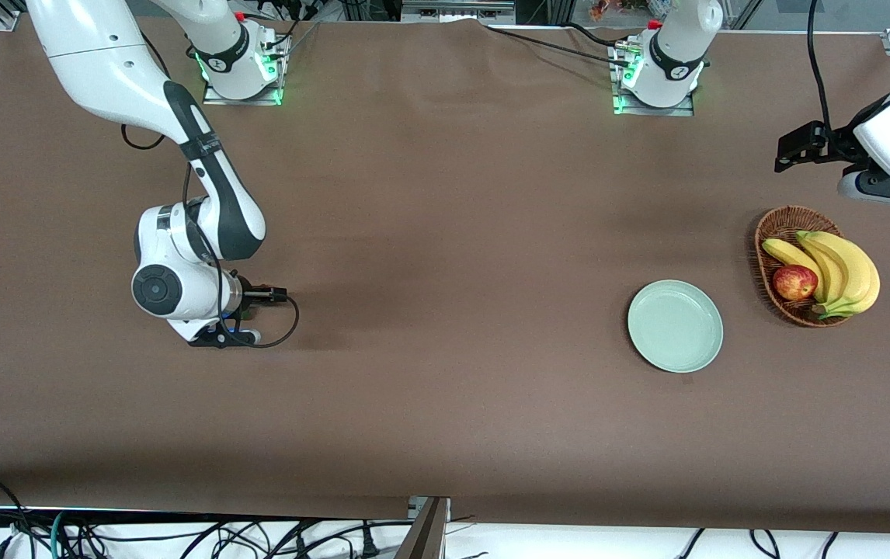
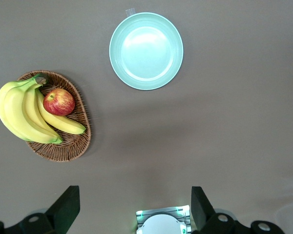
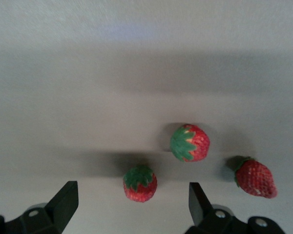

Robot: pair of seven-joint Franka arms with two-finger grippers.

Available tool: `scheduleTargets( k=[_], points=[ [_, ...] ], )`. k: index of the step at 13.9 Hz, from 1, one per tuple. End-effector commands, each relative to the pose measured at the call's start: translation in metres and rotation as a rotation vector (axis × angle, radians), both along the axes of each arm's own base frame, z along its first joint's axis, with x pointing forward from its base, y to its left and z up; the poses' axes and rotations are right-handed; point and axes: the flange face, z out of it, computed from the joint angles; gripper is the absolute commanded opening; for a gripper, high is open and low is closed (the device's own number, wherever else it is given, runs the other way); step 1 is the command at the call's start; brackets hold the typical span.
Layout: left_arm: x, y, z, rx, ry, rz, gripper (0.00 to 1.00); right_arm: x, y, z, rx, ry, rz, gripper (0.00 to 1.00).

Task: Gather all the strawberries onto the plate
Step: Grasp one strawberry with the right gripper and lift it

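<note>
I have the right gripper (image 3: 129, 204) low over the table (image 1: 429, 233) at the right arm's end, jaws spread as wide as they go and holding nothing. From above, its wrist hides what is under it; the right wrist view shows why I parked it there: three strawberries lie on the cloth below. One strawberry (image 3: 140, 183) sits between the fingertips, so I judge that a straight descent would bracket it. A second strawberry (image 3: 190, 143) lies just past the finger line, cap turned toward the camera, and the third strawberry (image 3: 254, 177) lies outside one finger (image 3: 199, 204), close enough that I would watch for a nudge on the way down.

Well apart from that claw, toward the left arm's end, the mint-green plate (image 1: 676, 326) lies bare, so none of the berries has been collected. Beside it stands a wicker basket (image 1: 779, 229) holding bananas (image 1: 841, 272) and a red apple (image 1: 794, 282), which I leave alone.

The left gripper (image 2: 134, 204) waits high over that end of the table, fingers wide apart and empty, overlooking plate and basket.
</note>
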Motion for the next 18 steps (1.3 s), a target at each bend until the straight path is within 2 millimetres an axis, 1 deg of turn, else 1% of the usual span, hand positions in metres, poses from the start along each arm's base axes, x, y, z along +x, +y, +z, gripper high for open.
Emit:
scheduleTargets(
  k=[1,4,5,6,9,10,12,14,15,16,17,18],
  points=[
    [-0.001,0.000,0.003,0.020,0.003,-0.001,1.00,-0.023,-0.005,0.007,0.002,-0.027,-0.012,1.00],
    [-0.002,-0.002,0.003,0.020,0.003,-0.005,1.00,-0.036,-0.007,-0.004,0.007,-0.062,-0.014,0.99],
    [-0.002,-0.002,0.004,0.020,0.003,-0.005,1.00,-0.038,-0.007,-0.007,0.008,-0.072,-0.012,0.94],
    [-0.002,-0.002,0.004,0.020,0.003,-0.005,1.00,-0.039,-0.007,-0.008,0.008,-0.076,-0.013,0.86],
    [-0.002,-0.007,0.004,0.020,0.001,-0.014,1.00,-0.038,-0.006,-0.010,0.011,-0.090,-0.013,0.57],
    [-0.002,-0.006,0.004,0.020,0.001,-0.013,1.00,-0.037,-0.006,-0.011,0.012,-0.094,-0.012,0.52],
    [-0.002,-0.006,0.004,0.020,0.003,-0.013,1.00,-0.036,-0.007,-0.012,0.013,-0.105,-0.013,0.52],
    [-0.004,-0.006,0.004,0.020,0.012,-0.013,1.00,-0.036,-0.006,-0.013,0.013,-0.106,-0.014,0.26],
    [-0.004,-0.006,0.004,0.020,0.014,-0.013,1.00,-0.035,-0.004,-0.011,0.016,-0.109,-0.015,0.14],
    [-0.004,-0.006,0.004,0.020,0.014,-0.013,1.00,-0.035,0.003,-0.009,0.021,-0.112,-0.013,0.08],
    [-0.004,-0.007,0.004,0.021,0.014,-0.013,1.00,-0.033,0.018,-0.003,0.020,-0.126,-0.027,0.08],
    [-0.004,-0.008,0.004,0.021,0.015,-0.014,1.00,-0.032,0.045,0.006,0.018,-0.148,-0.056,0.08]
  ],
)
